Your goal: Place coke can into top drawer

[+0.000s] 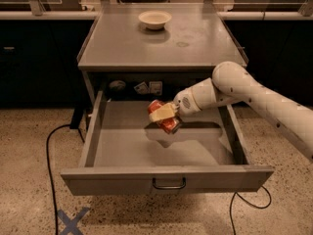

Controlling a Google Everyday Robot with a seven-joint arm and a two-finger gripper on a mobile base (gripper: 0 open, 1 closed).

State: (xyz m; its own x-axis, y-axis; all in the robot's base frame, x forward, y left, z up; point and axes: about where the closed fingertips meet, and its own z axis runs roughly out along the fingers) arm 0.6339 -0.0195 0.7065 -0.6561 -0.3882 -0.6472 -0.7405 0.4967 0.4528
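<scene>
The top drawer (166, 179) stands pulled fully open, grey, with a dark loop handle at the centre of its front panel. My gripper (164, 115) reaches in from the right on a white arm and is shut on the coke can (168, 123), a red can tilted on its side. The can hangs inside the drawer opening, a little above the drawer floor, and casts a shadow on the floor below it. The cream finger (162, 112) covers the can's middle.
A cream shallow bowl (154, 19) sits at the back of the cabinet top (122, 48). Dark cabinets stand on both sides. A black cable (49, 151) runs over the speckled floor at left. A blue tape X (72, 220) marks the floor in front.
</scene>
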